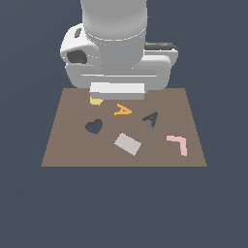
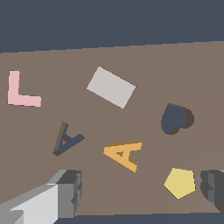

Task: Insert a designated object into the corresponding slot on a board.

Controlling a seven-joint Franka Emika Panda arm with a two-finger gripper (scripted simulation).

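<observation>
- A brown board [image 1: 63, 145] is seen lying flat, with two dark cutouts sunk into it and one loose piece resting on its surface.
- The A-shaped slot [image 1: 151, 117] is shown unfilled; only its dark floor is visible inside it.
- The heart-shaped cutout [image 1: 94, 127] is likewise shown with nothing in it.
- The orange A [image 1: 123, 110] is found flat on the board, outside any cutout, just beside the A-shaped slot at roughly its 9 o'clock in the exterior view, and at about 2 o'clock from the heart cutout.
- A grey rectangle [image 1: 128, 144] is placed near the board's middle, at about 6 o'clock from the orange A.
- A pink L-shaped piece [image 1: 178, 144] lies at about 4 o'clock from the slot, well apart from it.
- A yellow pentagon [image 2: 180, 183] is seen near the orange A; in the exterior view it is partly hidden by the arm.
- The gripper [image 2: 140, 192] is held wide apart above the board, its fingers [image 2: 65, 192] gripping nothing.
</observation>
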